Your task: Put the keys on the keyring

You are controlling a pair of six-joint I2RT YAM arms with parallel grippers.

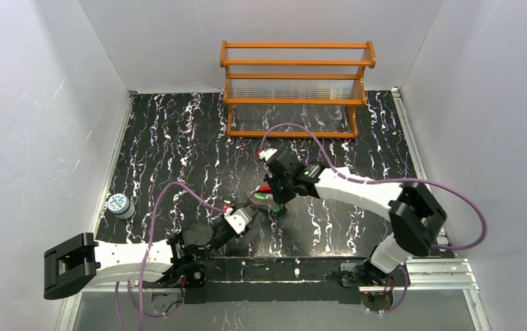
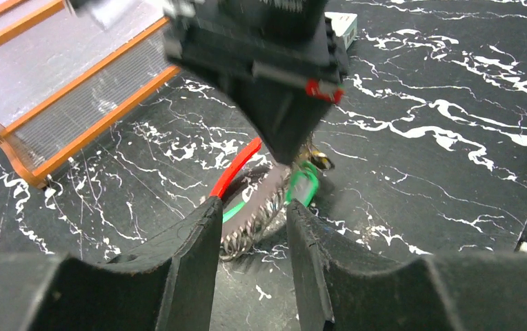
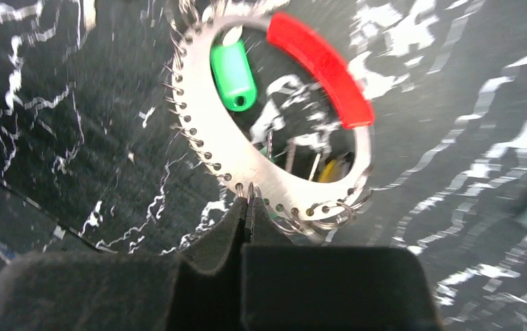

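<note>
"Red-and-white band — where does the keyring (image 3: 199,131) sit?"

"Mid-table in the top view, with the wooden rack (image 1: 295,89) at its twelve o'clock. Seen from its own wrist, the right gripper (image 3: 249,200) is closed tight on the band's rim at six o'clock of the loop. The red stretch lies at one o'clock."

"And the left gripper (image 2: 254,214)?"

"At the ring's seven o'clock, jaws part-way apart, with the ring's near end showing in the gap. Whether the pads (image 2: 192,241) touch it I cannot tell."

"What is there to thread?"

"A green key (image 3: 234,76) shows through the loop at eleven o'clock and a yellow key (image 3: 334,169) at five. Threaded or merely lying behind — I cannot tell."

"What could go wrong?"

"As I judge it, that pinch is thin. Only the tips hold a narrow rim, so a sideways push from the left gripper could swivel the ring or slip it free. The two grippers work near each other, so a careless approach could knock them together. And the small wire loops (image 3: 330,210) along the rim could snag."
</note>
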